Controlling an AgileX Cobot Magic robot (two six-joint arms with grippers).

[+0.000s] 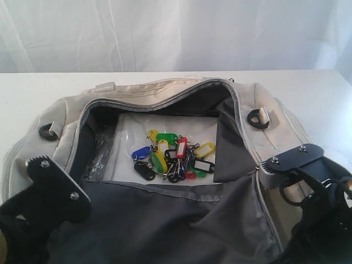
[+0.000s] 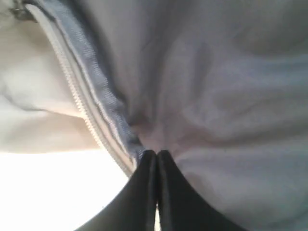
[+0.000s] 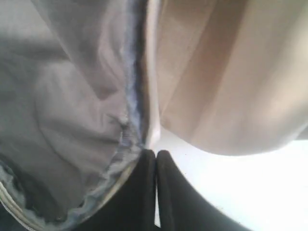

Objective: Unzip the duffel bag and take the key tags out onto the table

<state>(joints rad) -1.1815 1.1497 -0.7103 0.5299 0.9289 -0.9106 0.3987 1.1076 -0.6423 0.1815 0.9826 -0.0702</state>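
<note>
Sprawling unzipped across the middle of the white table: the cream duffel bag, with its top flap folding down toward the near edge and baring the dark grey lining.

Resting on the bag's floor near the middle of the opening, on a clear plastic sheet: the key tags, bunching together in blue, green, yellow, red and black on metal rings. Sitting well inside the bag, on the far side of the folded flap and apart from both arms.

Clamping tight at the near left corner of the flap: the left gripper, fingertips pressing together and meeting the grey lining just beside the pale zipper teeth. Impossible to tell about any cloth being caught between them.

Mirroring it at the near right corner: the right gripper, fingers likewise squeezing together, touching the puckered zipper edge at the join of grey lining and cream outer fabric, with bright table showing beyond. Here too, no telling about fabric being pinched.

Flanking the opening: one black D-ring at the left end and another D-ring at the right end, each hanging from a pale webbing tab.

Hanging behind the table's far edge: a white curtain.
</note>
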